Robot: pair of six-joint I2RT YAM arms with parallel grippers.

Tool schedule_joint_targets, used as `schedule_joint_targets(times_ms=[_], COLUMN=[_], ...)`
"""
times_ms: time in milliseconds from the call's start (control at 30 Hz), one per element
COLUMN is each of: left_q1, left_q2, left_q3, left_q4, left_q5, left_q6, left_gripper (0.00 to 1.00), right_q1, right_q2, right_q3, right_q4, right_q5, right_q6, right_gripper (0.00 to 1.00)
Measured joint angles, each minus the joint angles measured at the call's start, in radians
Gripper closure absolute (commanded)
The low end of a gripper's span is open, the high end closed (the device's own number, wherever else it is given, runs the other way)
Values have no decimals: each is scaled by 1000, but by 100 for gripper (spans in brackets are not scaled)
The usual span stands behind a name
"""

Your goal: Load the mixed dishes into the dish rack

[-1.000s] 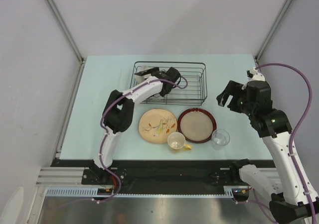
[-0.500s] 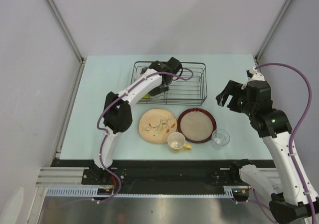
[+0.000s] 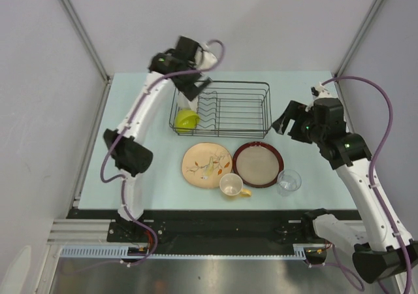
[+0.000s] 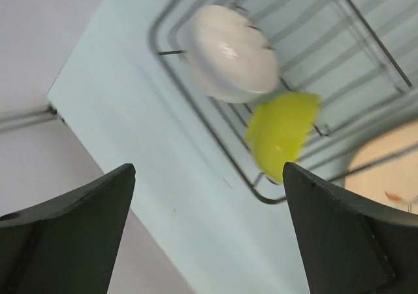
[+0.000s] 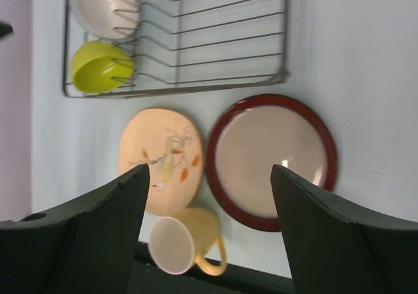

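Black wire is forming the dish rack (image 3: 261, 85), which is sitting toward 12 o'clock on the table (image 3: 137, 150) and is already carrying the white bowl (image 4: 232, 52) and the lime-green bowl (image 3: 186, 119) at its 9 o'clock end. The left gripper (image 4: 208, 170) is hanging high over that end, jaws spread wide with nothing between them. The right gripper (image 5: 209, 173) is hovering just off the rack's 3 o'clock side, also parted and empty, and is looking down on the dark-red-rimmed tan plate (image 3: 258, 164) and the beige leaf-patterned plate (image 3: 206, 165), both lying flat side by side at the rack's 6 o'clock. The cream cup (image 3: 230, 185) is standing at 6 o'clock between the plates, and the clear glass (image 3: 288, 181) is standing just beside the red-rimmed plate at its 4 o'clock. The step in hand is probably a plate pickup by the right gripper (the red-rimmed plate is lying nearest to it). Doing it well is depending on three things: descending on the rim at 2 o'clock, clear of glass and cup; pinching across the raised lip rather than pressing the flat centre; and tilting the plate upright before lowering it between the divider prongs (image 3: 210, 106), away from the bowls.
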Motion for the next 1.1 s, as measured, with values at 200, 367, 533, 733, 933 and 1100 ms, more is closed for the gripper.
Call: schedule_joint_targets(times_ms=[200, 367, 533, 733, 933, 1100], left_q1=[322, 343, 333, 359, 364, 376], left_q2=[-241, -342, -285, -226, -161, -146], left_q3=[-267, -579, -691, -692, -689, -689], left_q4=[202, 360, 427, 496, 523, 525], left_q5=[40, -48, -63, -56, -45, -23], left_q6=[-153, -190, -212, -249, -279, -285], left_gripper=[5, 6, 8, 9, 9, 9], right_q1=[146, 261, 325, 345, 356, 377], right_q2=[230, 537, 754, 892, 1013, 1106], right_q3=[0, 5, 74, 183, 320, 436], right_q4=[286, 641, 773, 898, 945, 906], right_q5=[-153, -324, -388, -410, -407, -406], right_q6=[178, 414, 544, 663, 724, 747], right_gripper=[22, 22, 22, 25, 28, 28])
